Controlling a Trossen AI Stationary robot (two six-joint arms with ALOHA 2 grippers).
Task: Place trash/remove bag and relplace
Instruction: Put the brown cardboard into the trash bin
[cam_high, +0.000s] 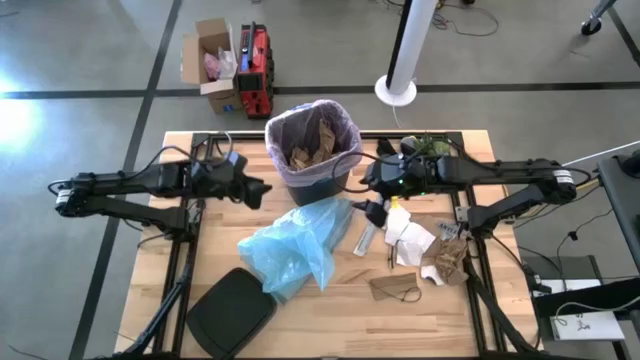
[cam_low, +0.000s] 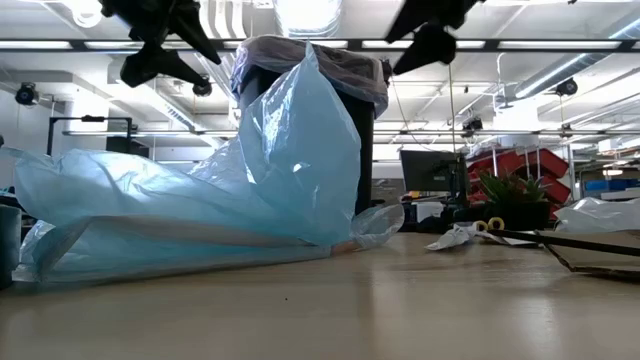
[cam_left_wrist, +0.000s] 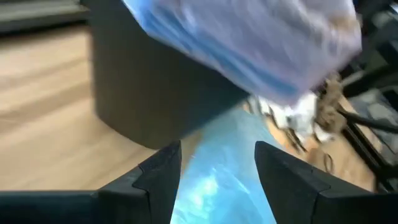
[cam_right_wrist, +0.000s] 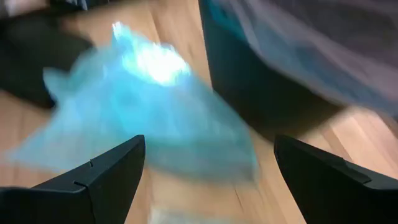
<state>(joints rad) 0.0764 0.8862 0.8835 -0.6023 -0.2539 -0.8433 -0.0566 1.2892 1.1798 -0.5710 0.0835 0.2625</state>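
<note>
Two grippers are hovering either side of the bin (cam_high: 312, 160), and we are seeing both with fingers spread and nothing between them. Just right of the left gripper (cam_high: 262, 188) the bag (cam_high: 345, 130) is lining the bin, brown trash (cam_high: 312, 143) sitting inside. Beside the right gripper (cam_high: 372, 208) more paper scraps (cam_high: 425, 250) are lying on the table (cam_high: 500, 300), with a light blue bag (cam_high: 300, 240) between both grippers.

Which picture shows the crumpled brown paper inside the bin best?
The high view: it looks straight down into the bin, so the brown paper shows. The low view sees only the bin's outside; both wrist views show its dark wall, not the inside.
</note>
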